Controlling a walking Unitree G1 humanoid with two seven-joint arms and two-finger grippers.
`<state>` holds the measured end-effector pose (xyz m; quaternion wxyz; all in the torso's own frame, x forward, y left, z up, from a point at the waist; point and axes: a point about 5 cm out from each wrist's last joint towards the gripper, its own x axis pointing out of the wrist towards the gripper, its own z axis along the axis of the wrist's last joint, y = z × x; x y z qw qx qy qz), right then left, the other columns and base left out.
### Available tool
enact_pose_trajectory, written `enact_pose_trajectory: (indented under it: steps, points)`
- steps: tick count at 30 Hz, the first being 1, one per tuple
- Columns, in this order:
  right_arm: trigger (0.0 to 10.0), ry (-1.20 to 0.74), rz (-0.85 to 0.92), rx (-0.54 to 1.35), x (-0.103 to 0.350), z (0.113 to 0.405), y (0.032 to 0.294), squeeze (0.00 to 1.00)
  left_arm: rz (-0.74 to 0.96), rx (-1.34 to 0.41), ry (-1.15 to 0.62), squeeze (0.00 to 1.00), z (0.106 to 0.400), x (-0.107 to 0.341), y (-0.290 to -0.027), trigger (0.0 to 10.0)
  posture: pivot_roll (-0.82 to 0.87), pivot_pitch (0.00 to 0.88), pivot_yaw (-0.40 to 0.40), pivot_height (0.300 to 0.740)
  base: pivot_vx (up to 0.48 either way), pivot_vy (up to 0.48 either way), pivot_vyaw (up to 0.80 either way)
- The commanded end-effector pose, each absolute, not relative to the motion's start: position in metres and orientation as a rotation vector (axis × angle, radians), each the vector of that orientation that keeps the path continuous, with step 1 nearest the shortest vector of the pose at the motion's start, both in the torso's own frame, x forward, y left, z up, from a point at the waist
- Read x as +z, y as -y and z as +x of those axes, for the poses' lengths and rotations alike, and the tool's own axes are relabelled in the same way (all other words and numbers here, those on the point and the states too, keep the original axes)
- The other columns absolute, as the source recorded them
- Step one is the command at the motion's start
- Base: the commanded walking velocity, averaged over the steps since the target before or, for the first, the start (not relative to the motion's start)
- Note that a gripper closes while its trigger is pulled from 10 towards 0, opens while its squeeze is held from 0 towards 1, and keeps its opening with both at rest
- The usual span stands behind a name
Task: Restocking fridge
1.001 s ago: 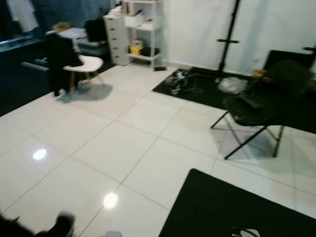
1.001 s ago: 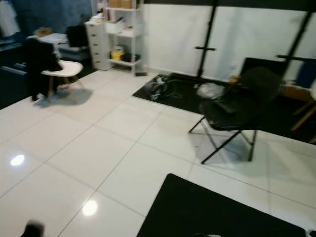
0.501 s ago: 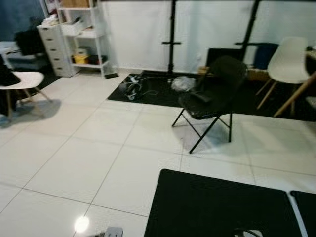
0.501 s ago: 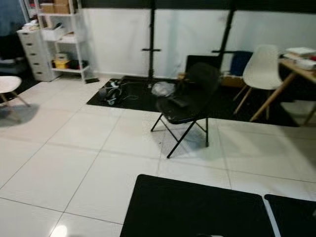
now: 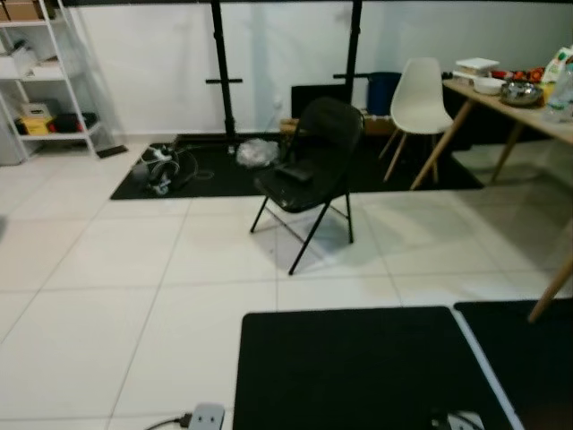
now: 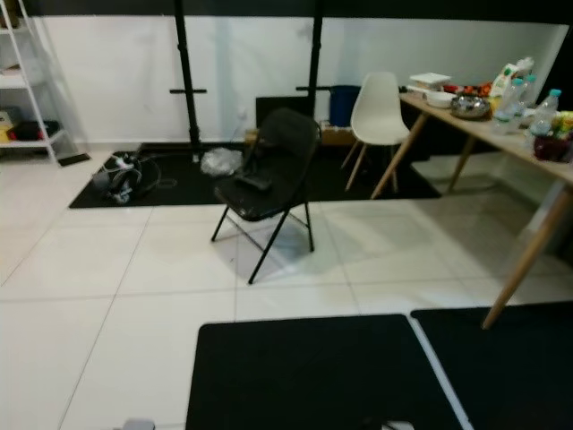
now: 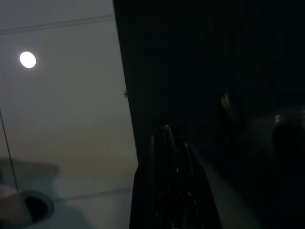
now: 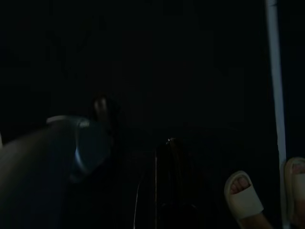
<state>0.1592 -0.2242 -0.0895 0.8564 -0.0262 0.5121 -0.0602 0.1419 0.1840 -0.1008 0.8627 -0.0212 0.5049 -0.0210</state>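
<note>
Plainly, no fridge is showing ahead of you, so you are looking at the nearest thing to stock: the wooden table at the far right, carrying plastic bottles, a metal bowl and what looks like red produce, too small to name. My judgement is that you are walking and searching, with the restocking itself not yet begun.

Both arms are hanging idle. The left gripper is pointing down at the edge where a black mat meets the white tiled floor, and its fingers are looking pressed close together with nothing between them. The right gripper is hanging over dark matting; the picture is too dark, so you cannot tell how its fingers are standing. A person's feet in pale sandals are standing close beside that arm, so be keeping clear of them.

To do this step well, be heading right toward the table while watching your footing. The black mats are lying near you, with a thin strip of tile between them. A black folding chair is standing mid-room on your way, a white chair is sitting by the table's far end, and cables are lying on the far mat at left. A grey part of your own left arm is showing at the lower left.
</note>
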Motion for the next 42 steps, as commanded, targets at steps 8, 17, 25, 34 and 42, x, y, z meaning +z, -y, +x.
enact_pose_trajectory:
  steps: [8,17,25,34,42]
  points:
    - [10.0,-1.094,-0.073,-0.154,-0.0903,0.1562,0.2268,0.00,-0.045,-0.036,-1.070,0.00,0.1412,-0.1013,-0.1837,10.0,-0.04,0.000,0.017,0.740,0.000,0.000,-0.30]
    - [10.0,-1.079,-0.032,-0.129,-0.0897,0.1587,0.2242,1.00,-0.098,-0.022,-1.063,1.00,0.1409,-0.1013,-0.1835,10.0,-0.04,0.000,0.017,0.740,0.000,0.000,0.00]
    - [10.0,-1.076,-0.034,-0.127,-0.0896,0.1592,0.2236,1.00,-0.093,-0.011,-1.066,1.00,0.1403,-0.1013,-0.1856,10.0,-0.03,0.000,0.018,0.740,0.000,0.000,0.00]
    - [10.0,-1.077,-0.026,-0.115,-0.0902,0.1588,0.2212,1.00,-0.081,-0.007,-1.075,1.00,0.1386,-0.1016,-0.1888,10.0,-0.04,0.000,0.026,0.740,0.000,0.000,0.00]
    - [10.0,-1.068,-0.022,-0.141,-0.0889,0.1603,0.2248,1.00,-0.084,0.010,-1.073,1.00,0.1394,-0.1014,-0.1896,10.0,-0.05,0.000,0.029,0.740,0.000,0.000,0.00]
